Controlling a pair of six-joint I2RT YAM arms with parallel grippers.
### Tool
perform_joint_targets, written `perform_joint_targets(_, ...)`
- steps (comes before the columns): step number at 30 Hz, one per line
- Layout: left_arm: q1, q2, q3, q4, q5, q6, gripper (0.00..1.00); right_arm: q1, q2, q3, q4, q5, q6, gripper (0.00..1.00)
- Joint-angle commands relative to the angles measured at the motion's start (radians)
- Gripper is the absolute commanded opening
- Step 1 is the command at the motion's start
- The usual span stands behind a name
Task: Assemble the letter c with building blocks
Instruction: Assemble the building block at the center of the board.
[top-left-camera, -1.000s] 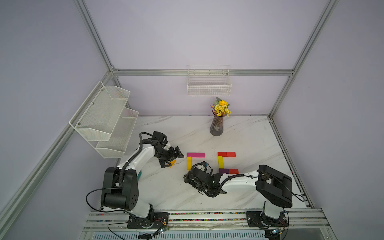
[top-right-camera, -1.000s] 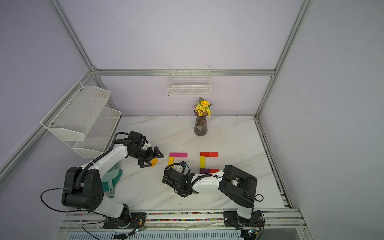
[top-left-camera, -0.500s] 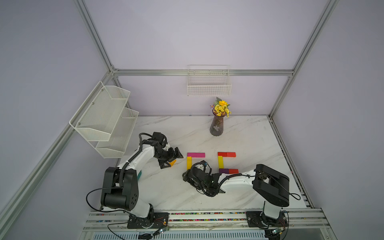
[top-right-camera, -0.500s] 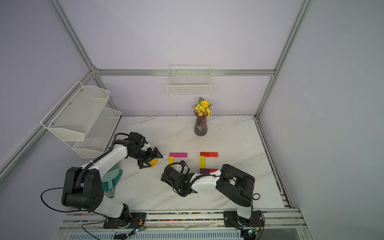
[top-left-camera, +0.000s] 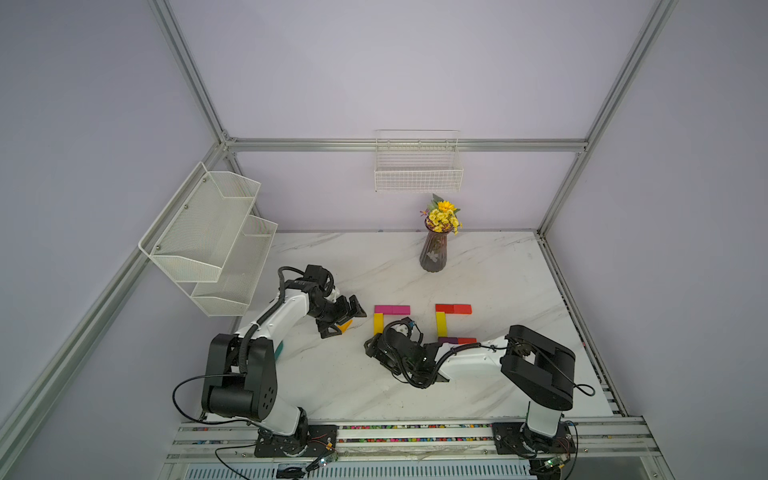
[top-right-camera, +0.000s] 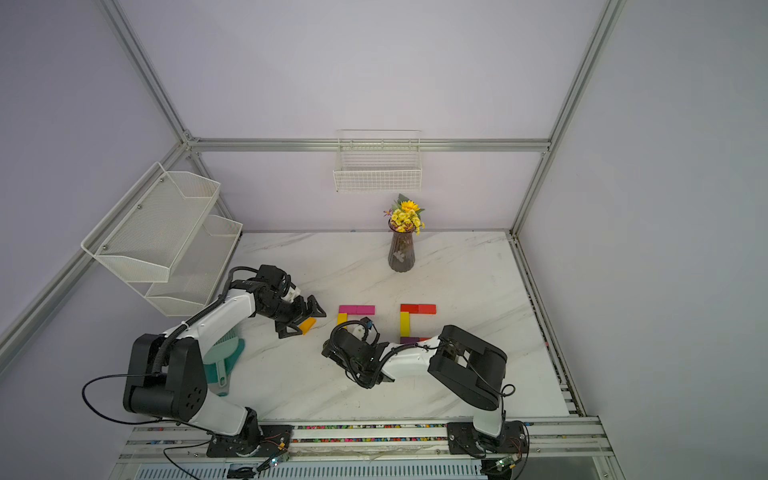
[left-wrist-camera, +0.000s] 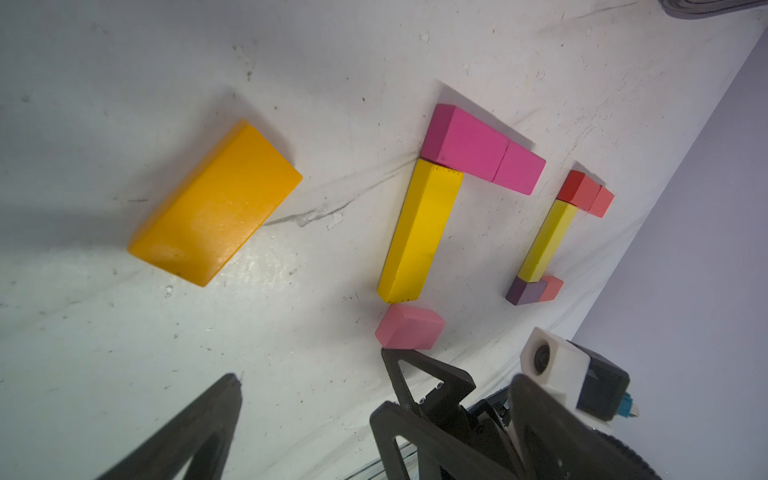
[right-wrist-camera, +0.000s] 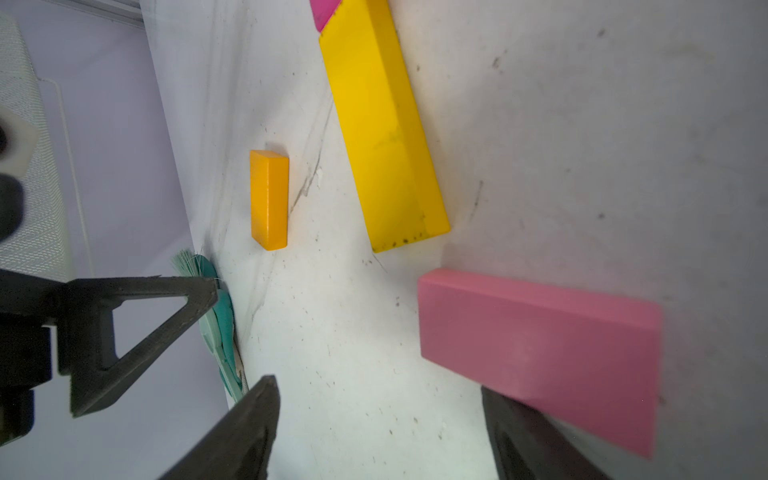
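One complete letter c and one partial letter of building blocks lie on the white table. One has magenta blocks (top-left-camera: 392, 309) over a long yellow block (top-left-camera: 378, 323). The other has red blocks (top-left-camera: 453, 308), a yellow one (top-left-camera: 441, 324) and purple and red blocks (top-left-camera: 456, 340). An orange block (top-left-camera: 345, 327) lies apart, with my left gripper (top-left-camera: 347, 322) open over it; it lies beyond the fingertips in the left wrist view (left-wrist-camera: 216, 203). A pink block (right-wrist-camera: 540, 357) lies by the yellow block's near end (right-wrist-camera: 386, 124), hidden in both top views. My right gripper (right-wrist-camera: 374, 395) is open, one finger (right-wrist-camera: 511, 419) against the pink block's edge.
A vase of yellow flowers (top-left-camera: 434, 249) stands at the back of the table. A white mesh shelf (top-left-camera: 216, 241) hangs on the left wall and a wire basket (top-left-camera: 417, 166) on the back wall. A teal brush and dustpan (top-right-camera: 224, 353) lie under my left arm.
My right gripper has shifted slightly to the left near the yellow block's near end. The left arm and the orange block have stayed in place.
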Motion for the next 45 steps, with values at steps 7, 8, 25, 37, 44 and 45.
perform_joint_targets(7, 0.006, -0.016, 0.005, 0.012, -0.001, -0.017, 1.00, -0.013, -0.049, -0.056, -0.060, -0.039, -0.009, 0.79)
perform_joint_targets(8, 0.006, -0.014, 0.007, 0.011, 0.001, -0.018, 1.00, -0.013, -0.068, -0.073, -0.060, -0.038, -0.007, 0.79)
perform_joint_targets(25, 0.006, -0.009, 0.015, 0.024, 0.007, -0.027, 1.00, -0.024, -0.072, -0.127, -0.028, -0.034, 0.022, 0.79)
perform_joint_targets(37, 0.006, -0.003, 0.013, 0.031, 0.006, -0.037, 1.00, -0.064, -0.050, -0.105, -0.029, -0.059, -0.001, 0.79)
perform_joint_targets(44, 0.006, -0.002, 0.013, 0.032, 0.005, -0.038, 1.00, -0.065, -0.085, -0.112, -0.028, -0.096, -0.017, 0.79)
perform_joint_targets(45, 0.006, -0.002, 0.014, 0.033, 0.006, -0.037, 1.00, -0.065, -0.100, -0.121, -0.032, -0.096, -0.016, 0.79)
